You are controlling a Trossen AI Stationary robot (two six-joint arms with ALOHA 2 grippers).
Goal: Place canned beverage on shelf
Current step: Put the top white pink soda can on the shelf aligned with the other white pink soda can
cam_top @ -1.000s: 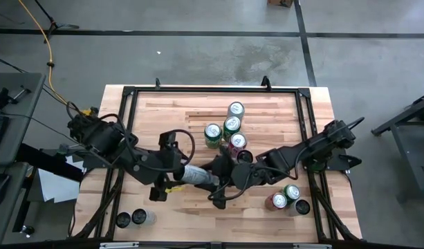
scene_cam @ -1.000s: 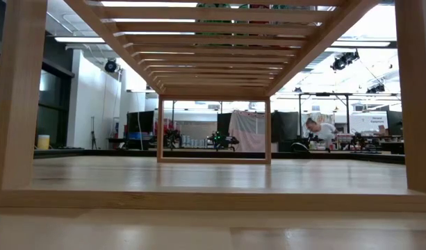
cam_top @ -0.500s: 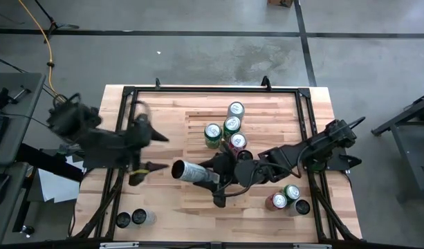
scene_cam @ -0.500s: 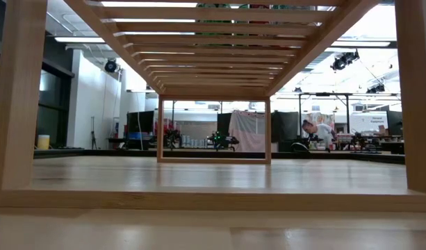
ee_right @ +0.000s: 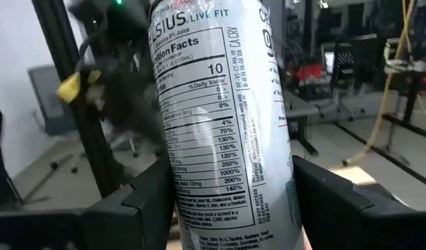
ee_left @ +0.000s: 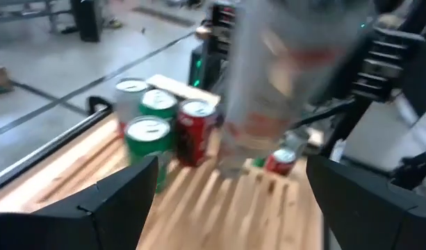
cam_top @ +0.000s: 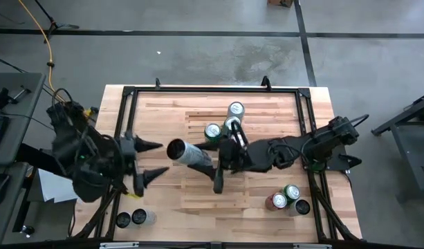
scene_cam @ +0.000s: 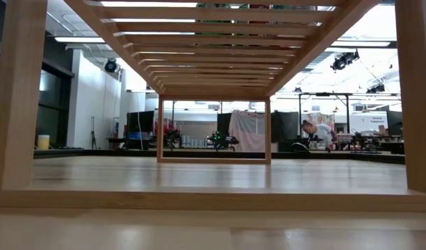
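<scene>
Right gripper (cam_top: 210,160) clamps the silver can (cam_top: 187,153).

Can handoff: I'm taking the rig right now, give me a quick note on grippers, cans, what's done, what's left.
Left gripper: open, empty, at the table's left side.
Right gripper: shut on the tall white can, held tilted above the shelf middle.
Already standing on the shelf: a cluster of cans, green, silver and red.
Off the shelf: cans at the table's near-right corner and near-left corner.
Done: the white can is with the right arm.
Left: stand it upright on the slats, likely by the cluster, then release.
</scene>
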